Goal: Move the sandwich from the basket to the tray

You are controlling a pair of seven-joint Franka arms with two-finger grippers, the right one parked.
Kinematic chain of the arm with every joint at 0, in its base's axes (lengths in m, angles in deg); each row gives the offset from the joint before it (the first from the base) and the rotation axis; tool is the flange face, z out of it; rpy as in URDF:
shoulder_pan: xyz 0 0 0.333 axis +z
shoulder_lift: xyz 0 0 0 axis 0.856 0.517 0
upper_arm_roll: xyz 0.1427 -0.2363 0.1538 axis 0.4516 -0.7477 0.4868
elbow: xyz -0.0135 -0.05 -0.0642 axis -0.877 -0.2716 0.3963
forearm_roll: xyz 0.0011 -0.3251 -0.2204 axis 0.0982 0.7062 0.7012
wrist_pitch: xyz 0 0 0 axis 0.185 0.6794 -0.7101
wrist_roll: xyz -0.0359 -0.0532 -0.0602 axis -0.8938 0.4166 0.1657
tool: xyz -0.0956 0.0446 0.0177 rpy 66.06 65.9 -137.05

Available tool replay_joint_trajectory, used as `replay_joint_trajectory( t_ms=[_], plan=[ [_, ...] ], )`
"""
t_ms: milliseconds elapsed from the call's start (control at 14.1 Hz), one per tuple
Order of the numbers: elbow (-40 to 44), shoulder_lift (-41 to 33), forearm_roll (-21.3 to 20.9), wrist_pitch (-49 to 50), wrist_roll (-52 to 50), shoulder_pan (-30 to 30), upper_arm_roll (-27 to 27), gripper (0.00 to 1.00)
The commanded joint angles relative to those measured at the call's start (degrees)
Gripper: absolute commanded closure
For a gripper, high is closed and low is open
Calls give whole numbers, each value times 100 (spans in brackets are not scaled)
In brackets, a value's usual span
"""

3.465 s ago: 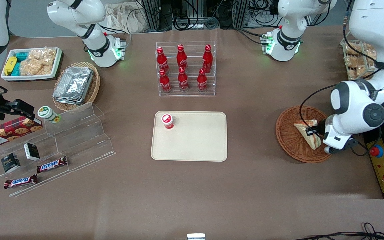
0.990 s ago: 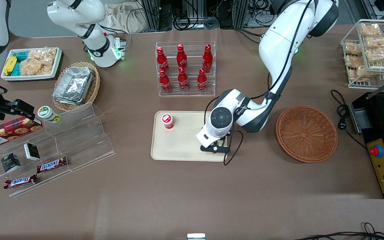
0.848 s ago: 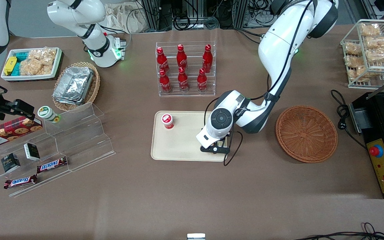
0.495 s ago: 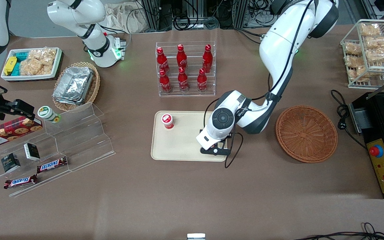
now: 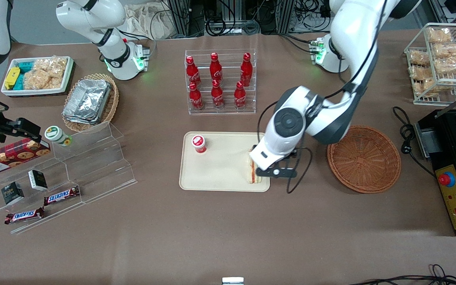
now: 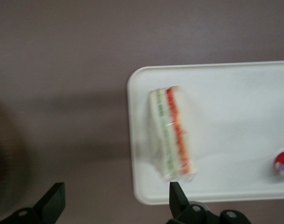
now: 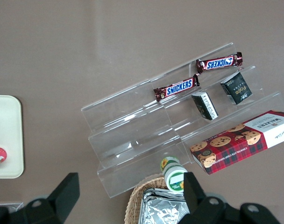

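gripper (image 6: 115, 204): fingers spread, above tray (image 5: 220, 183) edge, clear of sandwich (image 5: 252, 171)
tray obstacles: sandwich, red-capped cup (image 5: 199, 143)

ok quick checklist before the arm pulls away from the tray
1. Sandwich on the tray: ok, lying near the edge toward the basket.
2. Sandwich inside the rim: ok in the wrist view.
3. Pincer released: ok, fingers wide apart, nothing between them.
4. Pincer clear of the sandwich: ok, it sits above without touching.
5. Basket emptied: ok.
6. Red-capped cup on the tray undisturbed: ok, upright, apart from the sandwich.
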Motion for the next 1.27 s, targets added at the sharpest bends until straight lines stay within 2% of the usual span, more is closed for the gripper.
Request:
replay_joint_trajectory(
  t_ms=[0, 212, 354, 495, 848, 1202],
  plan=[
    [-1549, -1389, 278, -130, 533, 442, -15, 0],
    [-2061, -2137, 314, 18, 1339, 846, 11, 0],
    [-2001, -2350, 568, 421, 1806, 1241, 11, 0],
    [-1843, -2499, 639, 799, 1992, 1489, 20, 0],
    [-650, -2447, 639, 2143, 2028, 2138, 47, 0],
    [643, -1719, 639, 2867, 2002, 2772, 55, 0]
  ],
)
